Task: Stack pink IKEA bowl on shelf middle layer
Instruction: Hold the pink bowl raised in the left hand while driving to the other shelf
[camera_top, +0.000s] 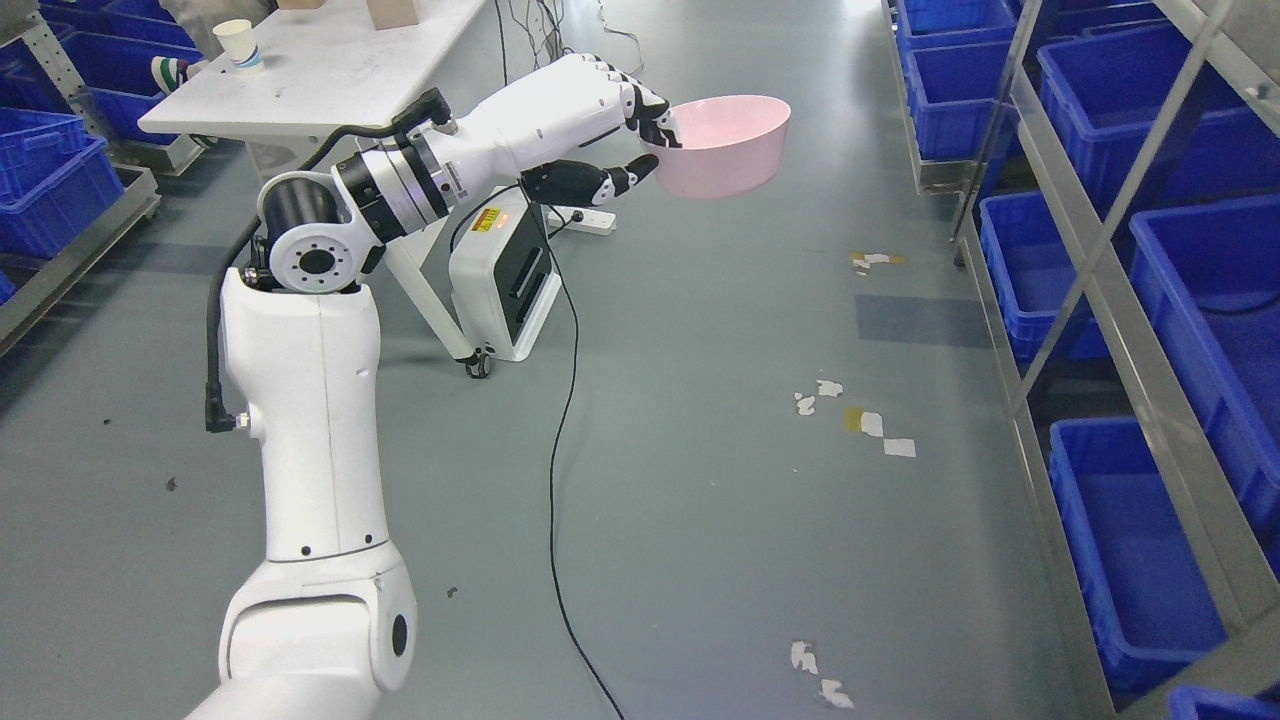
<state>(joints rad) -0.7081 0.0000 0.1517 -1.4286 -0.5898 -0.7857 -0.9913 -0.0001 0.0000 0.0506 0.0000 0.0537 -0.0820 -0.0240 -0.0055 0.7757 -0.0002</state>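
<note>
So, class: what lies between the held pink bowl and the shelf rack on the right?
Head view: only bare grey floor separates pink bowl, gripped by left hand, from shelf rack.

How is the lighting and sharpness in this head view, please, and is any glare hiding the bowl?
Head view: even overhead light, soft shadows; bright glare on the grey floor at the top edge; the round pink plastic bowl in the left hand is sharp and glare-free; straight shelf rails show little distortion.

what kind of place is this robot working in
Probably a warehouse or storeroom used as a robot test area: metal shelving lined with blue plastic storage bins on the right, a bare grey concrete floor with tape scraps, and a white work table.
</note>
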